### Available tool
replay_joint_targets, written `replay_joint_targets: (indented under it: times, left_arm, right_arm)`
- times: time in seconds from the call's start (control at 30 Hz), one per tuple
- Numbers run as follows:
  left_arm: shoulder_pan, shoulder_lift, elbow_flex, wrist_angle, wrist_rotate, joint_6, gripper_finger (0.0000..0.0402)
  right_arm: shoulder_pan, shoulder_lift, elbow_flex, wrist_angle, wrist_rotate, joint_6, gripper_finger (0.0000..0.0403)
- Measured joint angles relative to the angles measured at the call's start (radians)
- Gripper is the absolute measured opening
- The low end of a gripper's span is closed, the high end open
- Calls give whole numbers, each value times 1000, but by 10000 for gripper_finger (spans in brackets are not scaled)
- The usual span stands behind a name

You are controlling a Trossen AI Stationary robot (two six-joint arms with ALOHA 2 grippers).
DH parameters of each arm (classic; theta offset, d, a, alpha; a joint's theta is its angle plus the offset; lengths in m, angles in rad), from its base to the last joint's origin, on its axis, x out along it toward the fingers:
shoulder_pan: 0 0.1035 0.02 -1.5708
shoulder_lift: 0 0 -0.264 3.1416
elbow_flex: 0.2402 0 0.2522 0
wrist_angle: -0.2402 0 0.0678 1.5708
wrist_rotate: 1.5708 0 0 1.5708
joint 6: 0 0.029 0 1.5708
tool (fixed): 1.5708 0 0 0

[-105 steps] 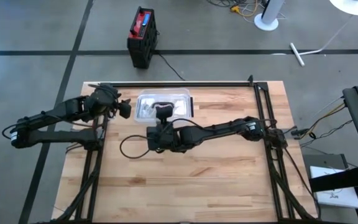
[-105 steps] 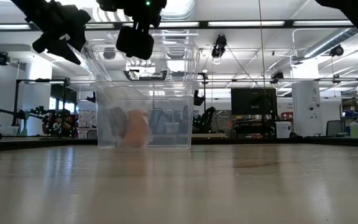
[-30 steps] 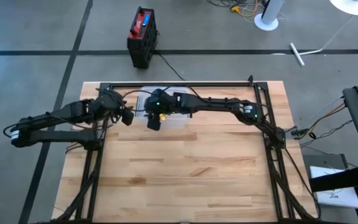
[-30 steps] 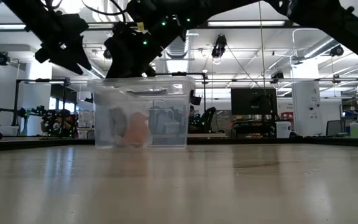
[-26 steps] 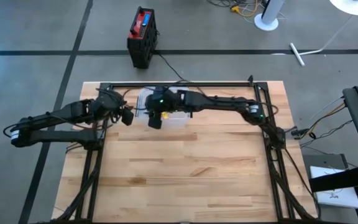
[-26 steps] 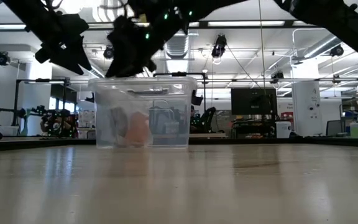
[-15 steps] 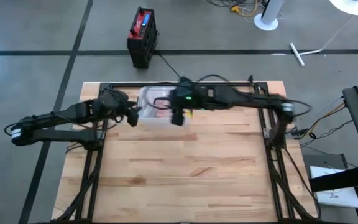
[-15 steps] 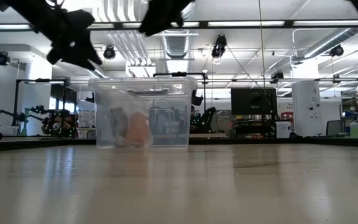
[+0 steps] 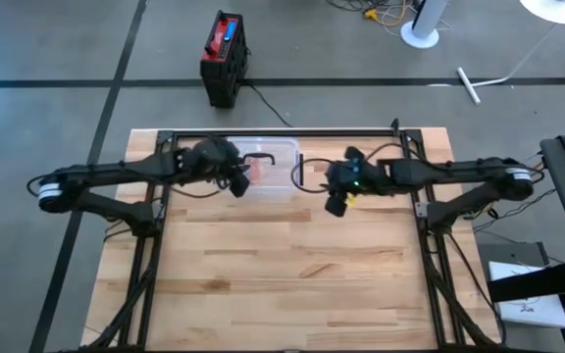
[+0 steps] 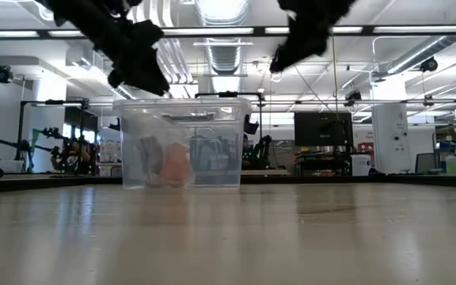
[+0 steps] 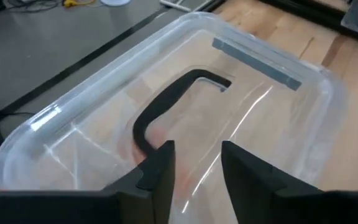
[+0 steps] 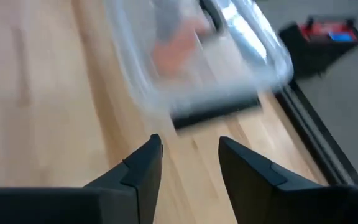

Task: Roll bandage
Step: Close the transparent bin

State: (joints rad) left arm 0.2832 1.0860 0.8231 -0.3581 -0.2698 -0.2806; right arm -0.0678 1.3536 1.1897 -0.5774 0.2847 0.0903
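Note:
A clear plastic box (image 9: 266,167) with its lid on stands at the table's far edge. A black handle (image 11: 166,106) lies on the lid. The peach bandage (image 10: 174,166) rests on the box's floor, seen through the wall. My left gripper (image 11: 194,168) hangs open just above the lid's left part (image 9: 235,182), near the handle's end; in the low view (image 10: 137,67) it is above the lid. My right gripper (image 12: 191,165) is open in the air to the right of the box (image 9: 338,202), higher up in the low view (image 10: 307,36).
A dark latch bar (image 12: 213,111) sits on the box's right end. A black frame rail (image 9: 282,132) runs along the table's far edge behind the box. Bare wooden table (image 9: 292,275) stretches in front of the box toward the near edge.
My right gripper has swung from above the box a short way to the right and now hangs clear of the box. My left gripper has moved right, from beside the box's left end to over the lid. The box has stayed put.

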Motion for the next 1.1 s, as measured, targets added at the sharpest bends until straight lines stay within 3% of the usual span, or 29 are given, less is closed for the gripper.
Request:
replay_joint_targets:
  times: [0.23,0.3,0.43,0.63,0.83,0.97,1.1]
  left_arm:
    - [14,186,157,-1,68,86,38]
    - [30,235,203,-15,111,137,11]
    - [65,330,285,-51,227,251,9]
    - [103,454,403,-159,269,350,1]
    - [118,525,491,-292,284,467,0]
    - [111,528,462,-223,292,544,0]
    - [113,480,352,-52,424,573,0]
  right_arm:
    - [-38,-125,-295,129,86,28,139]
    - [-60,-124,-356,212,77,24,135]
    - [-124,-79,-419,349,-31,-20,121]
    - [-235,73,-396,467,-201,-152,71]
    - [-296,225,-294,465,-244,-285,7]
    - [-295,281,-214,461,-289,-346,7]
    - [-295,284,-190,453,-378,-365,2]
